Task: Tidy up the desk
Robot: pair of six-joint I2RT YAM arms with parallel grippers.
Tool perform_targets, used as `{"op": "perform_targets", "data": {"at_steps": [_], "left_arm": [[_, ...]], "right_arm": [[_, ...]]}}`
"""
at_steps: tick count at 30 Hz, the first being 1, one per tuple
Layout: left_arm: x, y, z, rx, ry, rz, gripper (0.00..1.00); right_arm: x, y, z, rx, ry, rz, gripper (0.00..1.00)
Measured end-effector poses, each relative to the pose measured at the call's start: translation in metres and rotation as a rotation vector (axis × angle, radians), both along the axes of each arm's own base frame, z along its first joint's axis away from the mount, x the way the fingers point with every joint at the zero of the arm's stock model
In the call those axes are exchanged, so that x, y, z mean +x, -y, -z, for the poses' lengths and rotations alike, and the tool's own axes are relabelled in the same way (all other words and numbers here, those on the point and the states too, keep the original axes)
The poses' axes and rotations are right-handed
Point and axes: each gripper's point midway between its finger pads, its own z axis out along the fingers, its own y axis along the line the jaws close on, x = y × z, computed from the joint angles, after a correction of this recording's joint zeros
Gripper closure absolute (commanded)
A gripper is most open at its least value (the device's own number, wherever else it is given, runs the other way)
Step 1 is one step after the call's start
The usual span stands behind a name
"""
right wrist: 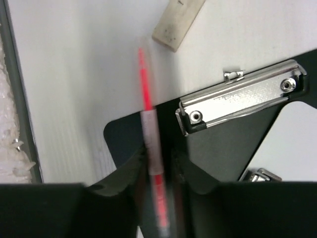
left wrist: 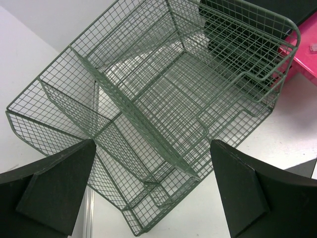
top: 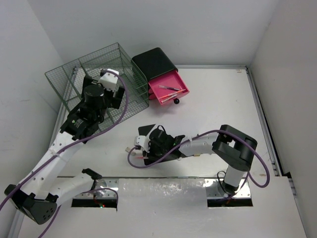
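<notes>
The white desk (top: pixel 218 109) carries a black clipboard (top: pixel 148 133) with a metal clip (right wrist: pixel 240 96) near its middle front. My right gripper (right wrist: pixel 161 163) is shut on a red pen with a clear barrel (right wrist: pixel 148 131) and holds it just over the clipboard's corner; it also shows in the top view (top: pixel 142 147). A tan eraser (right wrist: pixel 178 22) lies past the pen's tip. My left gripper (left wrist: pixel 158 191) is open and empty above the green wire-mesh rack (left wrist: pixel 168 99), which stands at the desk's far left (top: pixel 94 74).
A black box (top: pixel 154 62) with an open pink drawer (top: pixel 168 91) holding pens stands at the back, right of the rack. A small metal clip (right wrist: pixel 260 174) is on a white board lying on the clipboard. A crinkled plastic strip (top: pixel 163 191) runs along the near edge.
</notes>
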Motion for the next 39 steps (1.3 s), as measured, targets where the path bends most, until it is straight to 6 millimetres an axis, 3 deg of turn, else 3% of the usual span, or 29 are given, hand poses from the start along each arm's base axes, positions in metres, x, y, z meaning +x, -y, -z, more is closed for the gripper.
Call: {"op": "perform_targets", "data": {"at_steps": [1, 4, 11, 15, 19, 22, 28, 32, 35, 39], "left_arm": [[0.0, 0.0, 0.0, 0.0, 0.0, 0.0, 0.01], [0.0, 0.0, 0.0, 0.0, 0.0, -0.001, 0.0], [0.0, 0.001, 0.0, 0.002, -0.001, 0.006, 0.01], [0.0, 0.001, 0.0, 0.004, -0.002, 0.012, 0.01], [0.0, 0.0, 0.0, 0.016, -0.002, 0.012, 0.0], [0.0, -0.001, 0.0, 0.024, -0.002, 0.008, 0.0], [-0.001, -0.003, -0.002, 0.028, 0.003, 0.002, 0.0], [-0.001, -0.004, -0.002, 0.028, 0.003, 0.0, 0.01], [-0.001, -0.005, -0.002, 0.033, 0.003, -0.004, 0.0], [-0.001, -0.006, -0.003, 0.04, 0.005, -0.007, 0.0]], "right_arm": [[0.0, -0.001, 0.0, 0.0, 0.008, -0.005, 0.88], [-0.004, -0.003, -0.001, 0.006, 0.045, -0.035, 1.0], [-0.016, 0.01, -0.007, -0.01, 0.094, -0.112, 1.0], [-0.011, 0.006, -0.031, 0.025, 0.151, -0.137, 1.0], [0.011, -0.004, -0.077, 0.11, 0.26, -0.108, 1.0], [0.049, 0.008, -0.119, 0.197, 0.335, 0.0, 1.0], [0.161, 0.068, -0.191, 0.25, 0.539, 0.335, 1.0], [0.227, 0.077, -0.226, 0.201, 0.665, 0.419, 1.0], [0.266, 0.081, -0.224, 0.136, 0.711, 0.431, 1.0], [0.295, 0.091, -0.193, -0.005, 0.684, 0.386, 1.0]]}}
